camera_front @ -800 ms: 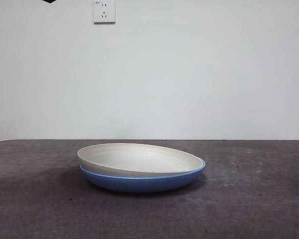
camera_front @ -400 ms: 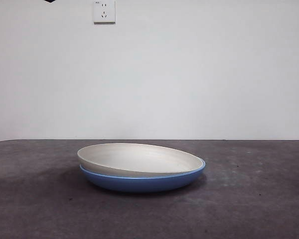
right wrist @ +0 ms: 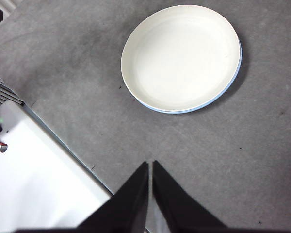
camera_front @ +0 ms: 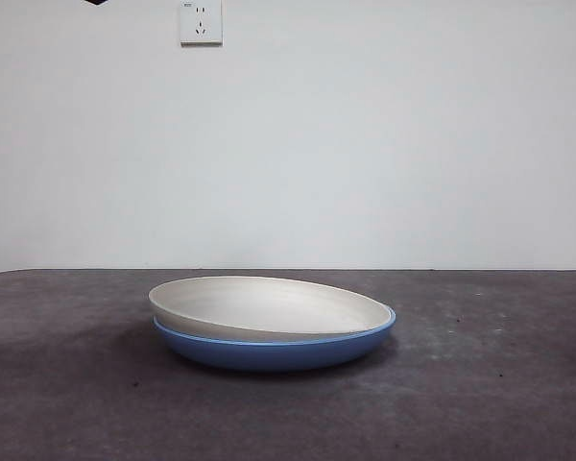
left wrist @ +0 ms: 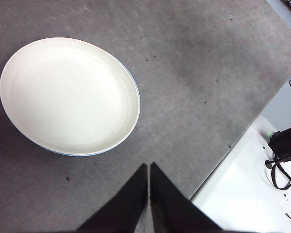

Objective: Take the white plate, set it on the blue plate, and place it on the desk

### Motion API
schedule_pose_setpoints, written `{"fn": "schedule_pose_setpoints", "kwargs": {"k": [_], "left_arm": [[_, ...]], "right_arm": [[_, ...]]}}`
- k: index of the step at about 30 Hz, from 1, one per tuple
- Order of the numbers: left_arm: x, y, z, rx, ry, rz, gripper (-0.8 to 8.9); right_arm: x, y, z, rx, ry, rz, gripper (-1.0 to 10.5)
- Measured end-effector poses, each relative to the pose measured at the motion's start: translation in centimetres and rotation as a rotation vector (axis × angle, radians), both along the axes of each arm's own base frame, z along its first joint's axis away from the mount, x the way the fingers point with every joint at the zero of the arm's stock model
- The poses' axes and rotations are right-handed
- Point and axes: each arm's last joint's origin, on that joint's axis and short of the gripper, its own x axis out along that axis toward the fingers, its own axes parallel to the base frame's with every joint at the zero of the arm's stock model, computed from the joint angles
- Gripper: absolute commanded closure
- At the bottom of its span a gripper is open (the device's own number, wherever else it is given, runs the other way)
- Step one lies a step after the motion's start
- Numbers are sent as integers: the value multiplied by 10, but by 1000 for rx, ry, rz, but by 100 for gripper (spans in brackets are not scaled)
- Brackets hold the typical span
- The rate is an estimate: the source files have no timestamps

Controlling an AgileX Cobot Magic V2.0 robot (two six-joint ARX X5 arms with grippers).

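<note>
The white plate (camera_front: pixel 269 305) rests tilted inside the blue plate (camera_front: pixel 278 351) on the desk (camera_front: pixel 499 384), its left edge raised. From above, the white plate (left wrist: pixel 70 96) almost covers the blue plate (left wrist: pixel 134 82), of which only a thin rim shows. The right wrist view shows the same: white plate (right wrist: pixel 180 56), blue plate (right wrist: pixel 232 81) as a crescent. My left gripper (left wrist: pixel 149 170) is shut, high above the desk and apart from the plates. My right gripper (right wrist: pixel 151 167) is shut too, also high and away from them. Neither holds anything.
A white wall with a socket (camera_front: pixel 201 21) stands behind the desk. A black tip (camera_front: pixel 95 2) shows at the top left of the front view. A white base with cables (left wrist: pixel 281 155) lies beyond the desk's edge; another white surface (right wrist: pixel 34 184) borders the other side.
</note>
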Motion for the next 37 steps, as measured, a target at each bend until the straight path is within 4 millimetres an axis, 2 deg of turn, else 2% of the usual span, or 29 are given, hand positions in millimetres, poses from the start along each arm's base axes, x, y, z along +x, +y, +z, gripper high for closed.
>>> {"fn": "schedule_pose_setpoints", "kwargs": {"k": [4, 7, 13, 17, 21, 25, 31, 37], "left_arm": [[-2, 3, 2, -5, -21, 5, 804], [-6, 13, 12, -32, -129, 24, 804], [-16, 47, 40, -154, -579, 196, 804], [-32, 70, 38, -173, -862, 371, 804], [-51, 85, 16, -109, -988, 571, 804], [-58, 91, -17, -28, -990, 681, 804], [-61, 95, -71, 29, -950, 716, 804], [-57, 95, -120, 58, -878, 714, 804]], "right_arm": [[0, 0, 0, 0, 0, 0, 939], [0, 0, 0, 0, 0, 0, 939], [0, 0, 0, 0, 0, 0, 939], [0, 0, 0, 0, 0, 0, 939], [0, 0, 0, 0, 0, 0, 939], [0, 0, 0, 0, 0, 1, 939], [0, 0, 0, 0, 0, 0, 939], [0, 0, 0, 0, 0, 1, 939]]}}
